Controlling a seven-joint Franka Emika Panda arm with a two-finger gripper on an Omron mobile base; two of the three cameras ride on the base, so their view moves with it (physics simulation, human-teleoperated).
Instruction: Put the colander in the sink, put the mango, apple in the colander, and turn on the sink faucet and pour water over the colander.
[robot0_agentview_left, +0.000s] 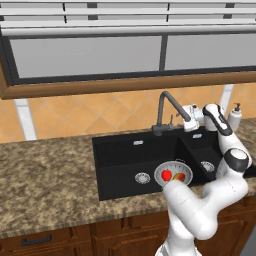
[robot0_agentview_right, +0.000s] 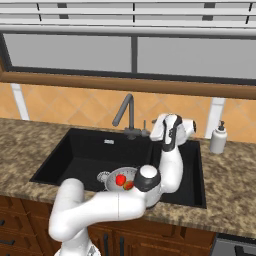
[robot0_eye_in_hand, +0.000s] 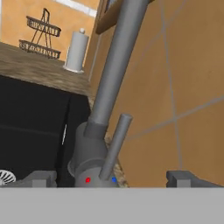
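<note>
Colander: sits in the big basin of the sink, on the black floor, near the wall that parts the two basins; the robot's arm hides some of its near rim in both base views.
Apple: bright red, inside the colander, on the left in the left base view.
Mango: yellow-orange with a red patch, inside the colander, just beside the apple.
Sink: black, set into the speckled brown stone table; the round steel drain lies left of the colander, a smaller basin adjoins on the right.
Tap: tall, dark grey, stands behind the sink at the back edge, its bent spout reaching forward over the basins.
Lever: a thin grey rod rising at a slant from the tap's base, with a red and a blue dot below it in the hand view.
Hand: raised at the back of the sink, just to the right of the tap's base; the two fingertips stand wide apart, one on each side of the base and lever, and grip nothing.
Water: cannot tell any stream from the spout.
Soap bottle: white, on the table to the right of the sink, well apart from the tap.
Wall: orange tiles behind the tap, a window above.
</note>
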